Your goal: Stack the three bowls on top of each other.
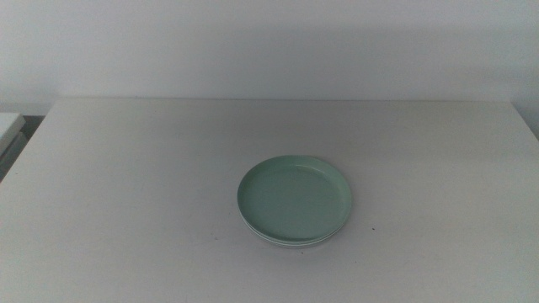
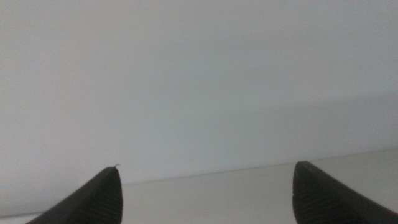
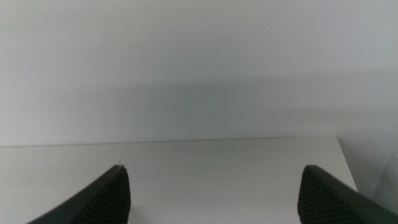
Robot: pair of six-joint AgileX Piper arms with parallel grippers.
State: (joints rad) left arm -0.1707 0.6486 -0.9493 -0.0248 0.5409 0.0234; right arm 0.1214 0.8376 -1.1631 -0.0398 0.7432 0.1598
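Observation:
A pale mint green bowl (image 1: 295,199) sits on top of a stack near the middle of the white table (image 1: 126,194) in the middle view. Under it a light rim of another bowl (image 1: 290,243) peeks out at the near edge; I cannot tell how many lie beneath. Neither arm shows in the middle view. My left gripper (image 2: 205,186) is open with nothing between its jaws, facing the wall and the table's far edge. My right gripper (image 3: 214,186) is likewise open and holds nothing, looking over bare tabletop.
A white wall rises behind the table. A pale object (image 1: 8,126) stands just off the table's far left corner. In the right wrist view the table's edge (image 3: 345,162) drops off at one side.

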